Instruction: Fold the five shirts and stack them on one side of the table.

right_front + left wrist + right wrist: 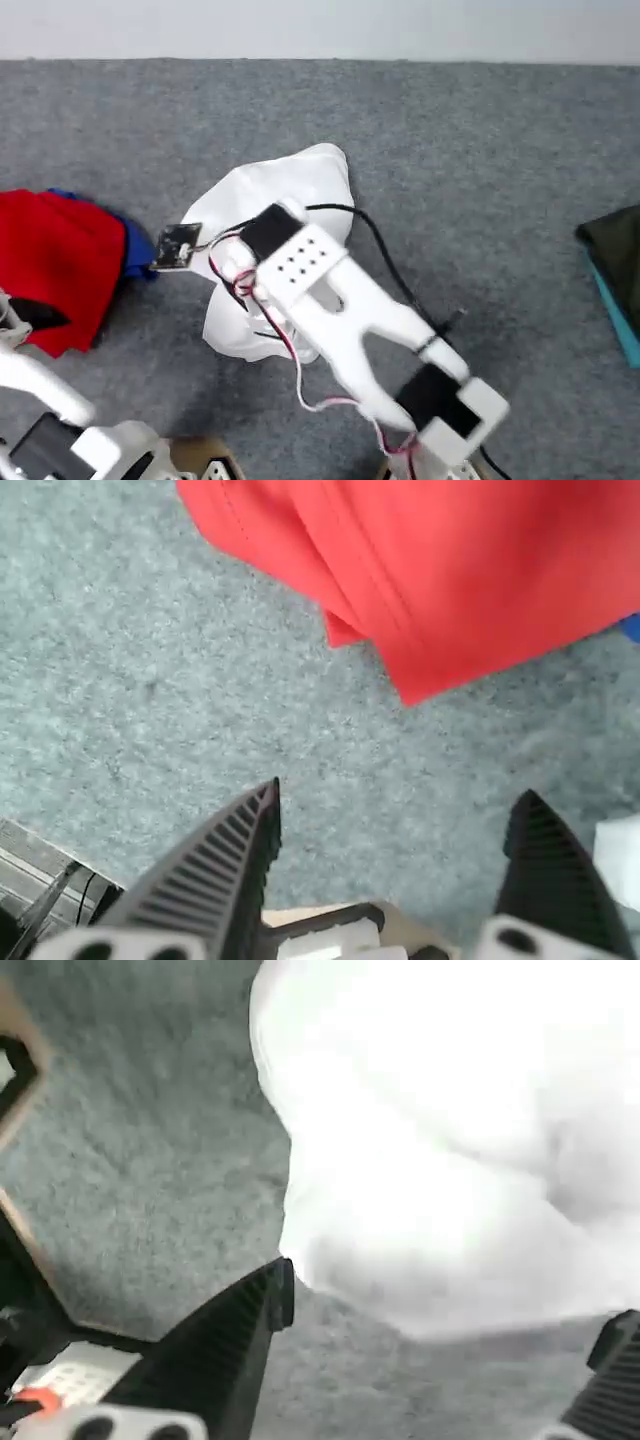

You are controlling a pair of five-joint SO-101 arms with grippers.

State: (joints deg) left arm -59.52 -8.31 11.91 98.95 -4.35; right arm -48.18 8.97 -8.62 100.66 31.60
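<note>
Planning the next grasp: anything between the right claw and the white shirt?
Nothing visible. The right claw stands open at the edge of the white shirt, with only bare grey table between them.

This looks like a robotics test bench, not a home. My table is covered in plain grey felt-like fabric [500, 150] that runs up to a bare white wall [320, 25]. My right arm [340, 300] is white printed plastic, with red and white wires [293, 350] hanging loose and a bare camera board [177, 247] at its wrist.
</note>
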